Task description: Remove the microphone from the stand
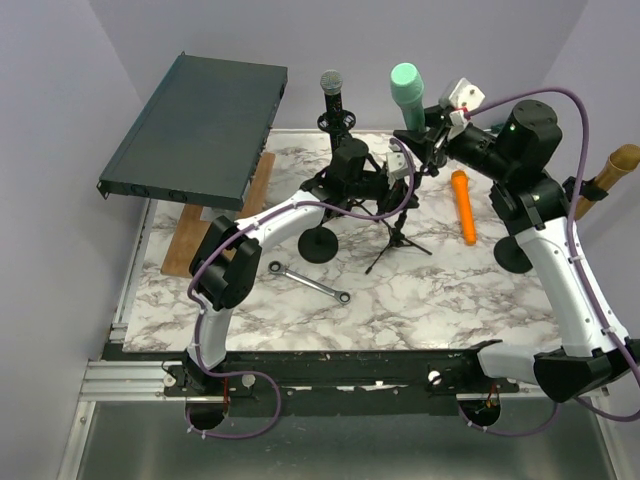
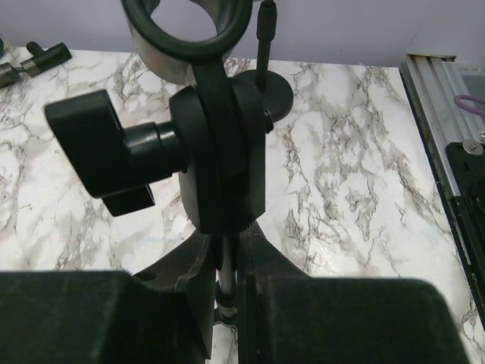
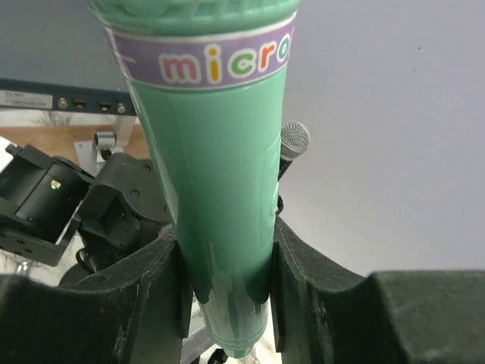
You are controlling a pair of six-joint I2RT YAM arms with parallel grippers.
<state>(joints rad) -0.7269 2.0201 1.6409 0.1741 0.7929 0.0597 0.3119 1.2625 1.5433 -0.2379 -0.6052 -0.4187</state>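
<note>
Green toy microphone (image 3: 216, 189) clamped in right gripper (image 3: 226, 292).
Only left wrist shows our left gripper (image 2: 227, 269) pinching the mic stand (image 2: 220, 171), arm stretched forward.

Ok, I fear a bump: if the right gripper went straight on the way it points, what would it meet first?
Past the green microphone it holds, the right gripper faces the black microphone, probably the first thing in line, though depth is unclear.
</note>
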